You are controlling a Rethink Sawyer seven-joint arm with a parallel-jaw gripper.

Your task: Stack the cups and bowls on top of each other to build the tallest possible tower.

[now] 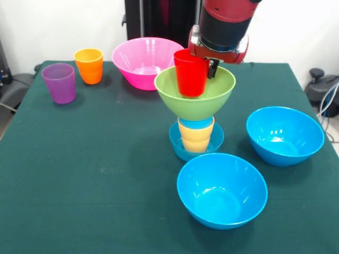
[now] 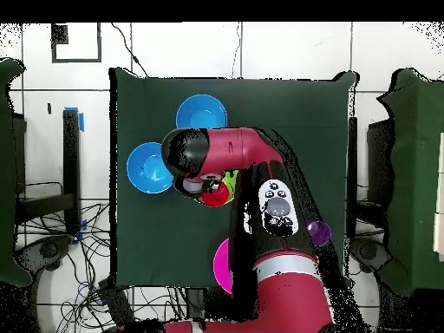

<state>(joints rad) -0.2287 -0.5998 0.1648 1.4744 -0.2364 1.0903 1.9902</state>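
Note:
The tower stands mid-table: a small blue bowl as base, a yellow-orange cup, a light blue cup and a green bowl on top. My gripper comes down from above and is shut on the rim of a red cup, which hangs slightly tilted inside the green bowl. I cannot tell whether the cup touches the bowl's bottom. In the overhead view the arm covers most of the tower; the red cup and a bit of the green bowl show beside the gripper.
Two large blue bowls stand near the tower, on its front and right. A pink bowl, an orange cup and a purple cup stand at the back left.

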